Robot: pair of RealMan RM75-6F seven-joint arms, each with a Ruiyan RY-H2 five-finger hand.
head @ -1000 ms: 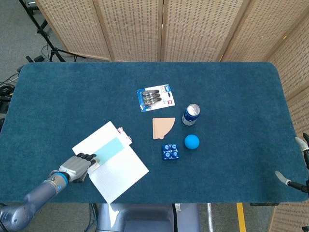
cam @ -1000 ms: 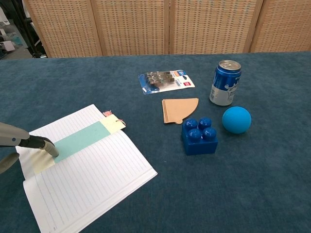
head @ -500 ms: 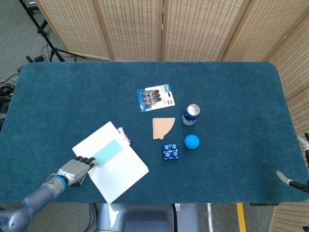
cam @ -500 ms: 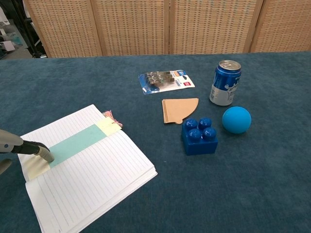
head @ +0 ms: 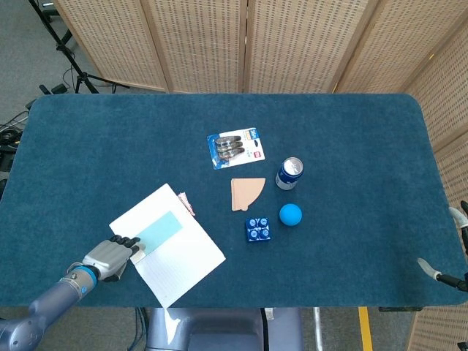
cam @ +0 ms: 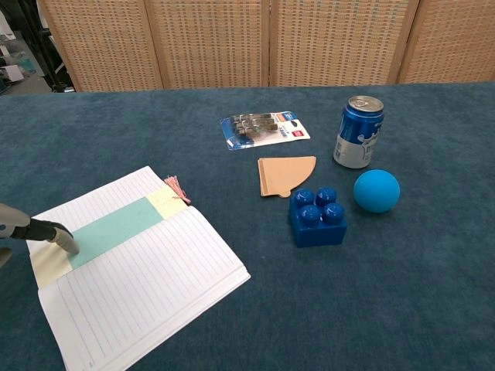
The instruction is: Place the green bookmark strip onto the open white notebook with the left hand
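The green bookmark strip [head: 161, 228] [cam: 116, 229], with pale yellow ends and a pink tassel, lies diagonally across the upper page of the open white notebook [head: 183, 257] [cam: 147, 297]. My left hand [head: 111, 256] is at the middle of the notebook's left edge. Its fingertips [cam: 66, 241] pinch the strip's near end against the page. In the chest view only those fingertips show, at the left edge. At the right edge of the head view, two spread fingertips of my right hand [head: 443, 272] peek in, holding nothing.
Right of the notebook stand a blue toy brick [cam: 317, 216], a blue ball [cam: 377, 191] and a blue can [cam: 358, 131]. A tan fan-shaped card [cam: 282, 175] and a blister pack [cam: 263, 128] lie further back. Wicker screens close off the table's far side.
My left hand has drawn back to the left, sliding the green strip with it across the page. The notebook has stayed where it was. The right hand stays put.
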